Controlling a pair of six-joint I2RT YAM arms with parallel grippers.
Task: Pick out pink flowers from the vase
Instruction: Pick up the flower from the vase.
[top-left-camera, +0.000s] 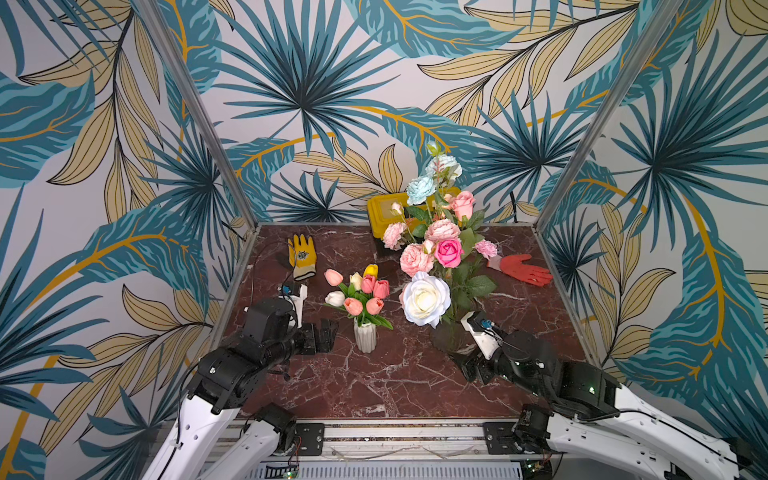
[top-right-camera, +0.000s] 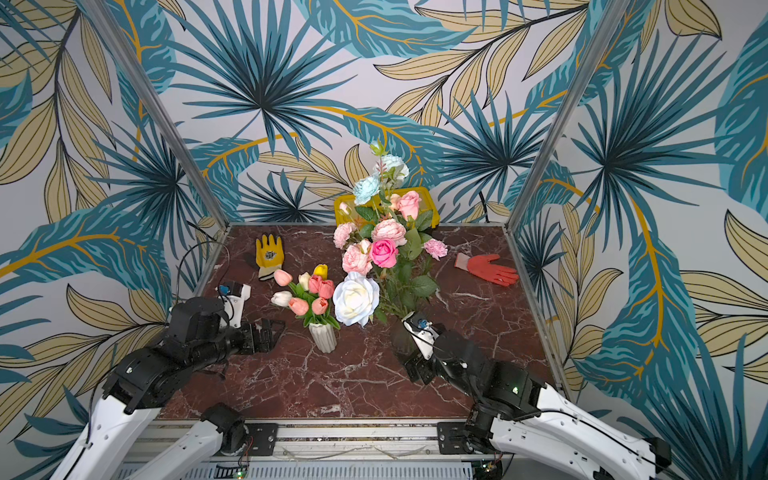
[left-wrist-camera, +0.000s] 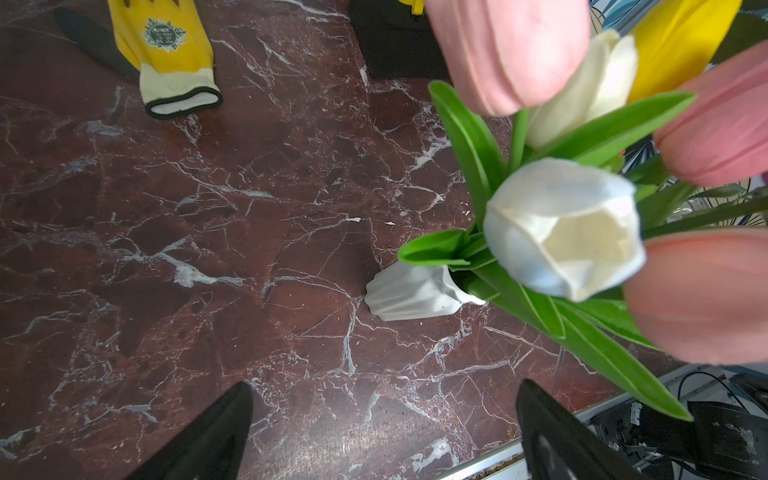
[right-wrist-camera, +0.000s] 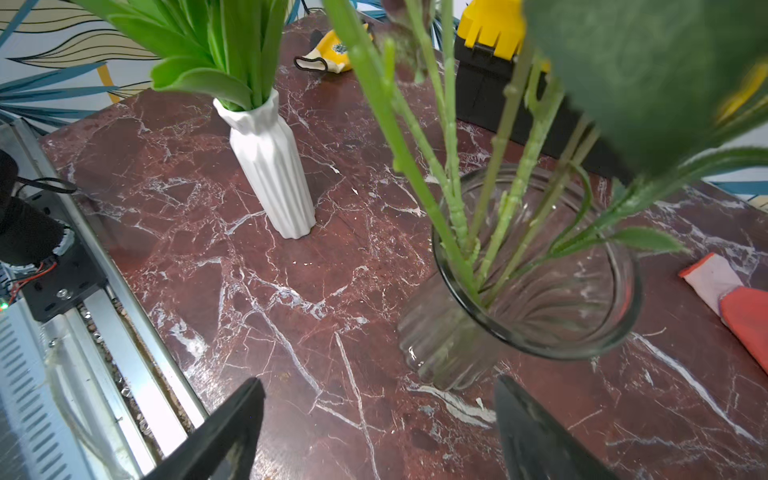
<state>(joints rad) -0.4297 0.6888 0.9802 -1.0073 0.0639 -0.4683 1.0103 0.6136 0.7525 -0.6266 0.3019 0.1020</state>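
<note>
Right wrist view: clear ribbed glass vase (right-wrist-camera: 449, 340) upright on the dark red marble surface (right-wrist-camera: 291, 316), packed with bare green stems (right-wrist-camera: 451, 166) fanning out from the mouth. Off to one side, well apart, a tall white fluted ceramic vase (right-wrist-camera: 270, 166) with bright green leaves crowding its neck.

In both top views, above the glass vase: pink flowers (top-left-camera: 442, 230) in a loose cluster. Ruffled pale peonies, one hot pink rose (top-left-camera: 449, 252), a pale pink rose (top-left-camera: 462, 203) higher up, a small pink carnation (top-left-camera: 485, 248) out to the side. Mixed in, a big white rose (top-left-camera: 426, 298) drooping low toward the front and pale blue blooms (top-left-camera: 420, 189) near the top. White vase carrying coral-pink tulips (top-left-camera: 368, 291) together with white and yellow ones. Yellow-topped black box (top-left-camera: 380, 212) at the back edge, behind the bouquet; contents not visible.

Right claw (right-wrist-camera: 380, 382) spread wide, pinching nothing, low at the near foot of the glass vase, just beside the glass; pink blooms well above and beyond it. Left claw (left-wrist-camera: 384, 386) spread fully, empty, near the white vase on its left side and apart from it; coral-pink tulips above and beside, not between the fingers.

Yellow work glove (top-left-camera: 302, 255) and red work glove (top-left-camera: 525, 269) flat on the surface toward the back.
</note>
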